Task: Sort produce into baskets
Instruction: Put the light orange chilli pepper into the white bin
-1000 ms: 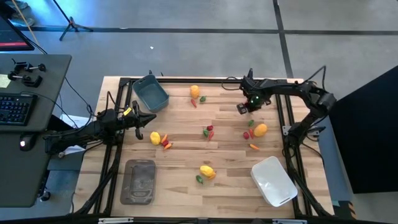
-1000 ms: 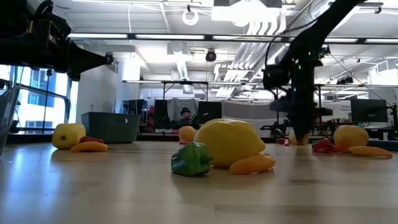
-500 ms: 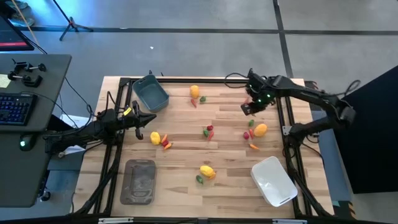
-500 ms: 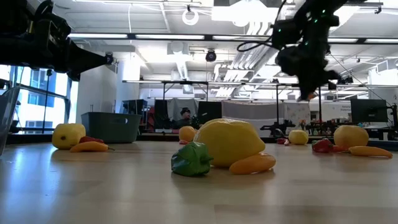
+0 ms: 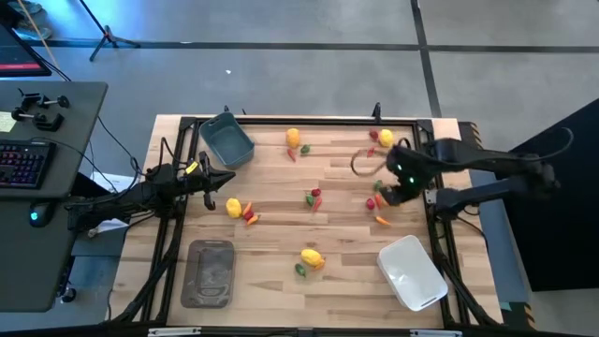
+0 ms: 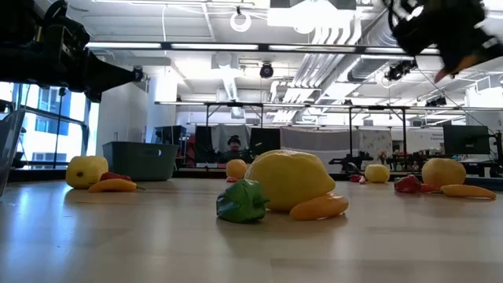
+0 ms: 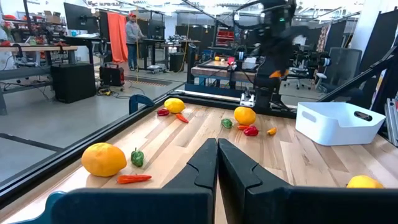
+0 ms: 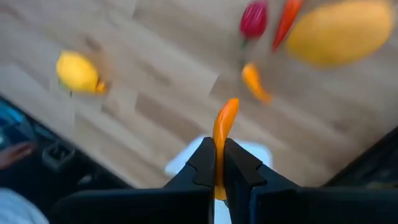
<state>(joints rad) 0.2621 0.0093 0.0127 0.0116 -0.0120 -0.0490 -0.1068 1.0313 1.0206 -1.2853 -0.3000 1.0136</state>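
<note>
Toy produce lies scattered on the wooden table [image 5: 281, 229]: a lemon [image 5: 233, 207] at the left, an orange round [image 5: 293, 138] at the far side, red and green pieces [image 5: 314, 197] in the middle, and a lemon [image 5: 312, 257] near the front. My right gripper [image 5: 391, 194] hovers over the right side, shut on a thin orange stick [image 8: 224, 124]. My left gripper [image 5: 227, 178] is shut and empty above the left side; it also shows in the left wrist view [image 7: 217, 146]. My right gripper pinches one end of the orange stick [image 8: 221, 135] between its two fingers. The stick lies along the fingers, and its free end [image 8: 230, 107] reaches out past their tips. The fingers come from above. The stick is lifted clear of the table.
A blue-grey tub [image 5: 227, 140] stands at the far left, a grey tray [image 5: 211, 271] at the near left, and a white tub [image 5: 412, 271] at the near right. Another lemon [image 5: 385, 138] lies at the far right. A red piece [image 5: 372, 201] and an orange stick [image 5: 381, 221] lie by my right gripper.
My right gripper has risen from the table near the far right lemon. It has swung toward the near edge and the right, over the produce beside the white tub. The lemon has stayed where it was.
</note>
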